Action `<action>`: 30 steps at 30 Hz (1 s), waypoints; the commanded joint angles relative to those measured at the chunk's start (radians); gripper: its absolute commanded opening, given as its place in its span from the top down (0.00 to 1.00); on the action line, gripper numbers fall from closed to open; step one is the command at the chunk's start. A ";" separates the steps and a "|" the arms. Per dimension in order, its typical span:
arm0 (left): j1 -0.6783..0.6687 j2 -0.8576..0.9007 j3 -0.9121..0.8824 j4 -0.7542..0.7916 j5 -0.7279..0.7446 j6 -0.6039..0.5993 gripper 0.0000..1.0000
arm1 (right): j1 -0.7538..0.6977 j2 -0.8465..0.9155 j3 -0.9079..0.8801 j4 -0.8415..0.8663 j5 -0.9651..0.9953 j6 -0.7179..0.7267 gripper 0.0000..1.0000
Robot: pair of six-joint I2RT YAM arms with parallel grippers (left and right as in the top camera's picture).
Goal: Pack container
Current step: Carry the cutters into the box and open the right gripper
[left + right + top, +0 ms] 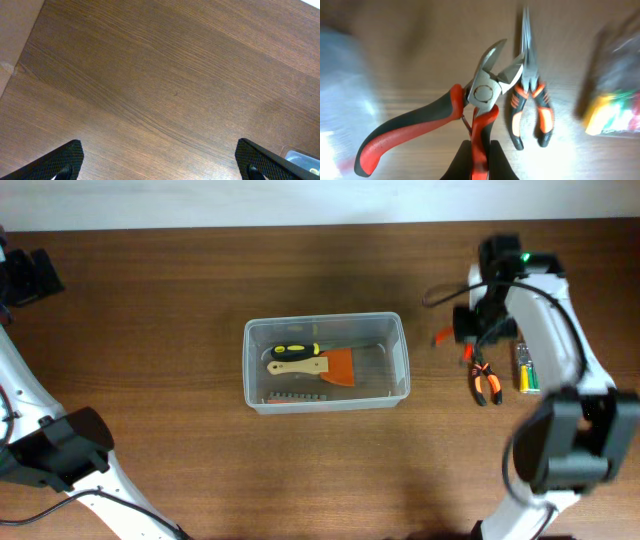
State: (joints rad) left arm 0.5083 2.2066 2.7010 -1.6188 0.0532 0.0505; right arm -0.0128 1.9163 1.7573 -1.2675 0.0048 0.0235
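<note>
Container (322, 319) is sitting at the centre of the overhead frame on the table (175, 75), well apart from both arms. It is holding a screwdriver (295, 350) with a yellow and black handle, a scraper (310, 366) with an orange blade just below it, and a row of bits (295, 394) along the lower wall.

Right gripper (479, 150) is working at the upper right of the overhead frame, its fingers (496, 161) pressing together on one red handle of the cutters (482, 92). The other handle is splaying out toward the lower left of the wrist frame, and the cutter jaws are standing open. Whether the cutters are touching the table is unclear. Pliers (530, 100) with orange and black grips are lying just beside them, and a blurred case (615, 112) is lying further right.

Left gripper (160, 167) is hanging over bare wood at the upper left of the overhead frame, its fingers (65, 160) spreading wide apart with nothing between them.
</note>
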 commanded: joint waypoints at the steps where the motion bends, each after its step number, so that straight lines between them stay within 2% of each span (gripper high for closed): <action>1: 0.005 -0.010 -0.003 0.002 0.011 -0.013 0.01 | 0.102 -0.129 0.120 -0.022 0.003 0.011 0.96; 7: 0.005 -0.010 -0.003 0.002 0.011 -0.013 0.01 | 0.314 -0.174 0.148 0.022 0.003 -0.078 0.96; 10: 0.005 -0.010 -0.003 0.002 0.011 -0.013 0.01 | 0.410 -0.143 0.148 0.034 0.005 -0.150 0.96; 13: 0.005 -0.010 -0.003 0.002 0.011 -0.013 0.01 | 0.471 -0.098 0.144 0.061 0.009 -0.144 0.96; 25: 0.005 -0.010 -0.003 0.002 0.011 -0.013 0.01 | 0.491 0.103 0.135 0.016 0.008 0.284 0.96; 30: 0.005 -0.010 -0.003 0.002 0.011 -0.013 0.01 | 0.480 0.167 0.103 0.011 0.006 0.517 0.96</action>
State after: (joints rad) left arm 0.5083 2.2066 2.7010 -1.6188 0.0536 0.0475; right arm 0.4717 2.0518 1.8786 -1.2530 0.0071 0.3344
